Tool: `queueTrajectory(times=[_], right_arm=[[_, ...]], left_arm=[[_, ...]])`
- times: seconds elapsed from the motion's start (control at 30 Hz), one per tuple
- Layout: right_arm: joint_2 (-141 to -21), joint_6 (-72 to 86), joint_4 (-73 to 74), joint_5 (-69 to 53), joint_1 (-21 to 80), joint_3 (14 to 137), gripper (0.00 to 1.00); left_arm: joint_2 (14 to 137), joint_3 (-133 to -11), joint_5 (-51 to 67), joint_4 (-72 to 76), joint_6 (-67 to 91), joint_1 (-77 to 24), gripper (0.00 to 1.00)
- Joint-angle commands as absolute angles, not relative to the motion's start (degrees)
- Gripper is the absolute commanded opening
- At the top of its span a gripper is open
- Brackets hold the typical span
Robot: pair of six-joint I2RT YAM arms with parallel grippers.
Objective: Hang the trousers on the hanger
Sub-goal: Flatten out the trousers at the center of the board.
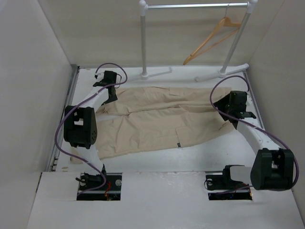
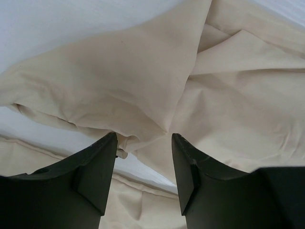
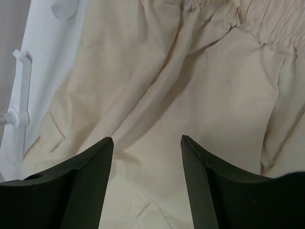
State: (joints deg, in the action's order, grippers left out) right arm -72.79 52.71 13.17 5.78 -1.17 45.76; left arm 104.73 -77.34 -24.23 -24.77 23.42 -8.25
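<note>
The beige trousers [image 1: 157, 121] lie flat and wrinkled across the table, legs running toward the left, a small dark tag at the near edge. The wooden hanger [image 1: 212, 40] hangs from the white rail at the back right. My left gripper [image 1: 110, 95] is open, low over the leg ends at the trousers' left side; its wrist view shows folded leg cloth [image 2: 143, 86] just beyond the fingertips [image 2: 107, 143]. My right gripper [image 1: 228, 113] is open over the waist end; its view shows the elastic waistband and cloth [image 3: 200, 86] under the spread jaws.
The white garment rail [image 1: 190, 5] stands at the back on two feet [image 1: 157, 74] close to the trousers' far edge. White walls close in left and right. Parts of both rail feet show in the right wrist view [image 3: 19, 95].
</note>
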Motion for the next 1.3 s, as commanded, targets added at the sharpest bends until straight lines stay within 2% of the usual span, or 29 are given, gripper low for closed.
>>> queueTrajectory(times=[0.0,0.17,0.47,0.5,0.57,0.63,0.77,0.9,0.97,1.07,1.1,1.17,1.2,1.27], right_arm=[[-68.2,52.2,11.7,6.5,0.9,43.5,0.65],[-61.4,52.3,13.6,5.9,2.2,37.2,0.64],[-55.1,51.5,16.0,4.0,1.5,31.6,0.65],[-55.1,51.3,16.0,3.7,1.5,31.8,0.65],[-55.3,51.2,16.0,3.3,1.8,32.0,0.64],[-55.5,51.3,16.1,3.3,1.9,31.9,0.63],[-55.3,52.0,17.0,3.3,2.4,31.0,0.62],[-55.6,51.9,18.7,3.3,2.5,31.3,0.63],[-55.9,51.7,19.9,3.4,2.5,32.0,0.63],[-56.1,51.5,22.0,3.5,2.5,33.5,0.65],[-56.0,51.5,22.8,3.8,2.4,33.8,0.66],[-55.7,51.4,24.2,4.4,2.3,34.5,0.69],[-55.7,51.4,25.0,4.8,2.2,34.7,0.70],[-55.5,51.8,26.1,5.5,1.8,34.9,0.70]], left_arm=[[104.1,-78.7,-24.9,-27.3,22.9,-8.4,0.46],[105.3,-78.6,-26.5,-28.9,24.0,-8.0,0.40],[108.8,-80.2,-26.2,-29.4,23.9,-7.6,0.37],[109.2,-80.4,-26.3,-29.2,23.9,-7.5,0.32],[109.6,-81.2,-26.3,-28.6,24.1,-7.1,0.14],[109.4,-82.9,-27.0,-28.4,24.6,-6.2,0.04],[108.1,-90.1,-27.6,-27.2,26.7,-1.9,0.01],[114.1,-106.3,-27.8,-29.5,29.2,4.4,0.01],[118.9,-114.3,-28.7,-30.0,29.4,6.7,0.02],[124.8,-123.4,-29.3,-31.5,30.5,9.4,0.09],[125.2,-124.2,-29.3,-31.0,31.4,10.2,0.15],[125.5,-125.1,-28.7,-30.5,32.3,11.1,0.39],[125.2,-125.0,-28.3,-30.6,32.3,11.2,0.47],[122.9,-122.3,-28.0,-30.8,32.3,10.9,0.51]])
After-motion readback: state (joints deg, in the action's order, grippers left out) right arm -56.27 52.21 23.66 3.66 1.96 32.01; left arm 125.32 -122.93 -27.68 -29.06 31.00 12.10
